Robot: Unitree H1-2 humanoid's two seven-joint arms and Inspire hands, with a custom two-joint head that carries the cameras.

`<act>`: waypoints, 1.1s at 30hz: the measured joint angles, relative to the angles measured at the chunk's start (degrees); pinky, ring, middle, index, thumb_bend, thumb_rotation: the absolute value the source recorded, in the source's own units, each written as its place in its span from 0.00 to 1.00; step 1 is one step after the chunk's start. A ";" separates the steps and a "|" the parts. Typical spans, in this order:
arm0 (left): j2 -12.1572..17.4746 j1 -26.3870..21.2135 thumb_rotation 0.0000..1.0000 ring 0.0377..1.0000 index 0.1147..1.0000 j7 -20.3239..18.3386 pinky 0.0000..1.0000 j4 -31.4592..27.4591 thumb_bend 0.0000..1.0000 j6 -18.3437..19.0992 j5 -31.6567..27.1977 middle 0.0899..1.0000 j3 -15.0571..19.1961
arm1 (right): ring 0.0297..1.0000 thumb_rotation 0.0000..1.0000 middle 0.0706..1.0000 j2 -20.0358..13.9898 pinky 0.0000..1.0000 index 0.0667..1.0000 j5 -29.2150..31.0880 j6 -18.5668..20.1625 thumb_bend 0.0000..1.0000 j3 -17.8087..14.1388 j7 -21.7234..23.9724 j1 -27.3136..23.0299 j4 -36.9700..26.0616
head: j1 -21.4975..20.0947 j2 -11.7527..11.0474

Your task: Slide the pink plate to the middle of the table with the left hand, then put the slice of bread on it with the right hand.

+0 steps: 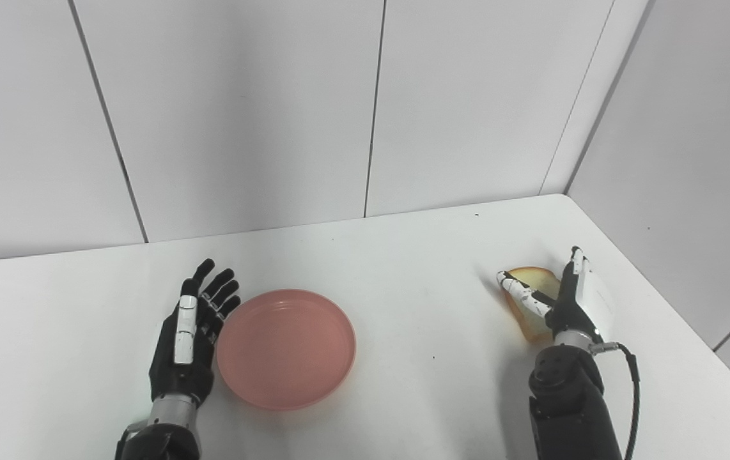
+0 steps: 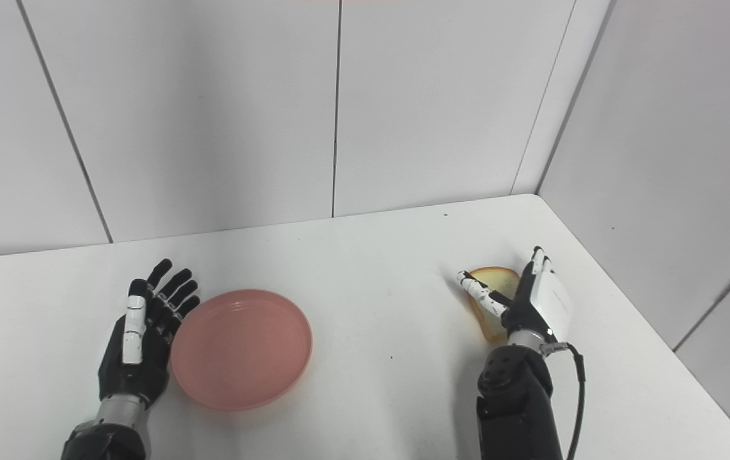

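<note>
The pink plate lies empty on the white table, a little left of the middle. My left hand is open, palm toward the plate, its fingers against or just beside the plate's left rim. The slice of bread lies near the table's right edge. My right hand is open around it, thumb over its left side and fingers along its right side. I cannot tell whether they press on it. The hand hides the right part of the bread.
White wall panels stand behind the table and along its right side, meeting at the far right corner. The table's right edge runs close to my right hand. A black cable loops from the right wrist.
</note>
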 measured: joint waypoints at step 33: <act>0.01 0.03 0.79 0.85 0.85 -0.12 0.85 -0.02 0.78 0.01 0.00 0.82 -0.09 | 0.85 0.18 0.91 2.46 0.74 0.97 -17.77 -0.03 0.99 -2.57 12.64 -0.68 -1.75 | -0.26 0.61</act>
